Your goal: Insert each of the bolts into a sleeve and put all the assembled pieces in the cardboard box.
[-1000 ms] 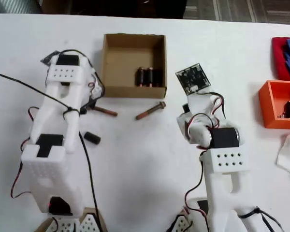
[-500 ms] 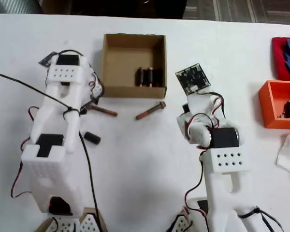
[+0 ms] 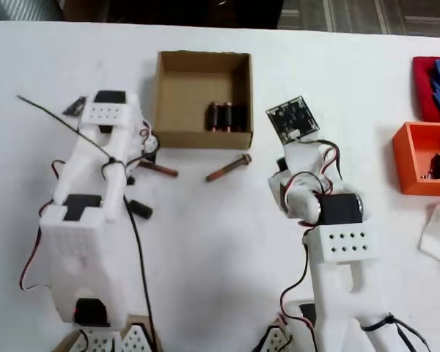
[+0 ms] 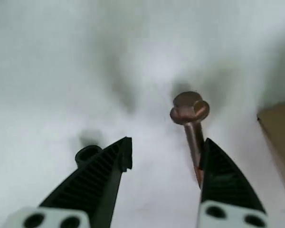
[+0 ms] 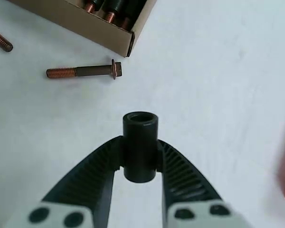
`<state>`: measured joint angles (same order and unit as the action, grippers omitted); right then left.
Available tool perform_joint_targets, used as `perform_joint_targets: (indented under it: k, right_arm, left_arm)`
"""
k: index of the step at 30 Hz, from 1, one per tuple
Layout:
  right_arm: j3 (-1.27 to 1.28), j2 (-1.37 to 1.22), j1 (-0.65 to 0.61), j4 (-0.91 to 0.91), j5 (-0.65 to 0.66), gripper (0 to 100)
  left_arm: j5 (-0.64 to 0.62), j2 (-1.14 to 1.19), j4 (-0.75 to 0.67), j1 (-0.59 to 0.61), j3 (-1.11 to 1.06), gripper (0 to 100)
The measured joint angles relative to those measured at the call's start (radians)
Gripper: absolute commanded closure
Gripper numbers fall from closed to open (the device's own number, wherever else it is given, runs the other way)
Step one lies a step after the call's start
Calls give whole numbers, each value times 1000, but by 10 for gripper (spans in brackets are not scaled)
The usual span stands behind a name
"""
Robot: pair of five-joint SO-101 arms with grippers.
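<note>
**A:** High view first. The cardboard box (image 3: 204, 138) sits at the far middle of the white table (image 3: 227, 279), with three assembled pieces (image 3: 227, 116) lying side by side inside it.

**B:** In front of the box there's a copper bolt (image 3: 229, 169) off one corner. A second bolt (image 3: 159, 168) lies off the other corner, one end under the left arm (image 3: 88, 183). A black sleeve (image 3: 139, 209) lies right beside that arm.

**A:** Left wrist view now. The left gripper (image 4: 166, 145) is spread wide with nothing in it. The second bolt lies between the fingers, close along one of them, head pointing away. Whether they touch, I can't tell. The black sleeve peeks out past the other finger.

**B:** Right wrist view. The right gripper (image 5: 139, 159) is clamped on an upright sleeve (image 5: 140, 126), its bore open toward the camera. Beyond it, the copper bolt lies flat on the table, just off the box corner.
</note>
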<state>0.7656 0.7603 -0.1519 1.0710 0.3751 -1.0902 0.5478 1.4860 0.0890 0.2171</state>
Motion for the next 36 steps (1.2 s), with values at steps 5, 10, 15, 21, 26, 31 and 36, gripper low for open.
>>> perform_joint_targets:
  k: [5,10,15,21,26,31,36]
  right_arm:
    - [0,0,0,0,0,977]
    - [0,0,0,0,0,977]
    - [0,0,0,0,0,977]
    - [0,0,0,0,0,977]
    - [0,0,0,0,0,977]
    - [0,0,0,0,0,977]
    - [0,0,0,-5,0,977]
  left_arm:
    - [-11,31,-2,0,44,775]
    - [-11,60,-2,0,68,777]
    - [-11,107,0,0,84,779]
    - [-11,153,5,0,140,918]
    - [-14,173,-11,-3,164,964]
    - [-11,173,-15,-5,161,973]
    - [-11,181,38,-5,232,973]
